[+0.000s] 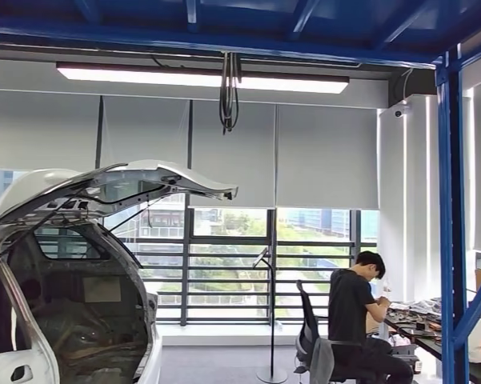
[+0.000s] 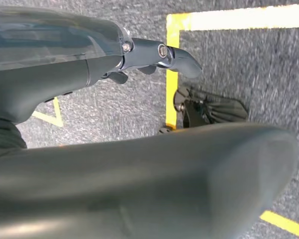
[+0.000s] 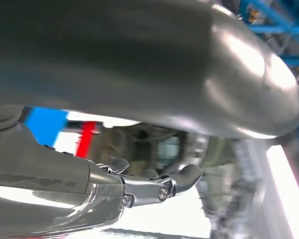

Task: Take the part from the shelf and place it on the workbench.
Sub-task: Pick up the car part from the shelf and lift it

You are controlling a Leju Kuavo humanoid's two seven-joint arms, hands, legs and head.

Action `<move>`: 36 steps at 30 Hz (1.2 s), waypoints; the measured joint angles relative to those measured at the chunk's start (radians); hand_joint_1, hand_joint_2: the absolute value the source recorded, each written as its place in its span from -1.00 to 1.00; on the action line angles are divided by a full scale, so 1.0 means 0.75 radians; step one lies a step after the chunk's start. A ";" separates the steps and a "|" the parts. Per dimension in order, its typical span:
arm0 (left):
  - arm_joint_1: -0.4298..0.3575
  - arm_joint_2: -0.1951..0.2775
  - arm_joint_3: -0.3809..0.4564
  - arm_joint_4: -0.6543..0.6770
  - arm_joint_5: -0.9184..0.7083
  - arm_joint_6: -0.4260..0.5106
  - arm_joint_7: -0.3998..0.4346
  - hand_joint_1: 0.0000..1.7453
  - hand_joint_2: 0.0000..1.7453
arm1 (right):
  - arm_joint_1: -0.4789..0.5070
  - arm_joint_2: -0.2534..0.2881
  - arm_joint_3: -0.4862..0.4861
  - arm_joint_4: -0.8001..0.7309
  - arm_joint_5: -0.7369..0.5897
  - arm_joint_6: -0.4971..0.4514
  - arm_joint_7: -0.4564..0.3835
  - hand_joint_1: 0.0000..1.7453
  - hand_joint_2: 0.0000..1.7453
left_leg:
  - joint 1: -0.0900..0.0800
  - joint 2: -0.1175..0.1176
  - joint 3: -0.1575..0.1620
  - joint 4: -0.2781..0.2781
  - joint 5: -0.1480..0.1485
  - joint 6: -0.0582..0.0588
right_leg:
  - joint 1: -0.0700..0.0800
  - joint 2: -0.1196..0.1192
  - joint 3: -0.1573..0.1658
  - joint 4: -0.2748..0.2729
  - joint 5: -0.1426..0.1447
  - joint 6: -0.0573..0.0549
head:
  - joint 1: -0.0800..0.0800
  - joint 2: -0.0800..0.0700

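My left hand (image 2: 65, 74) hangs over grey carpet, its fingers (image 2: 159, 52) stretched out straight and its thick thumb (image 2: 185, 179) well apart from them, with nothing held. My right hand (image 3: 76, 184) is likewise bare, fingers (image 3: 166, 186) extended and thumb (image 3: 177, 64) spread away, against a blurred background. A blue steel frame upright (image 1: 446, 224) stands at the right edge of the head view. I cannot make out any part among the things in view.
A white car (image 1: 62, 304) with its tailgate raised stands at the left. At a cluttered desk (image 1: 418, 320) on the right a person (image 1: 355, 308) sits on an office chair. A floor stand (image 1: 271, 320) rises mid-room. Yellow tape lines (image 2: 230, 20) mark the carpet.
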 joint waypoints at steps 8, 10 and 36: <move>-0.007 -0.001 0.016 0.000 0.016 0.005 -0.002 -1.00 -1.00 | -0.050 -0.025 0.009 0.091 0.691 -0.337 0.095 -1.00 1.00 | -0.003 -0.004 0.004 -0.003 -0.013 0.017 | -0.001 0.000 0.007 -0.009 0.012 0.008 | 0.000 0.000; -0.008 -0.001 0.021 0.000 0.017 0.008 -0.003 -1.00 -1.00 | -0.070 -0.025 0.024 0.098 0.810 -0.374 0.108 -1.00 1.00 | -0.004 -0.004 0.004 -0.003 -0.013 0.017 | -0.002 -0.001 0.010 -0.017 0.010 0.011 | 0.000 0.000; -0.022 -0.049 0.040 0.022 0.037 -0.055 0.000 -1.00 -1.00 | -0.574 -0.354 0.678 0.611 1.226 -0.159 0.244 -1.00 1.00 | -0.001 -0.001 0.011 -0.003 -0.010 0.018 | 0.001 -0.001 0.024 -0.027 0.000 0.021 | 0.000 -0.001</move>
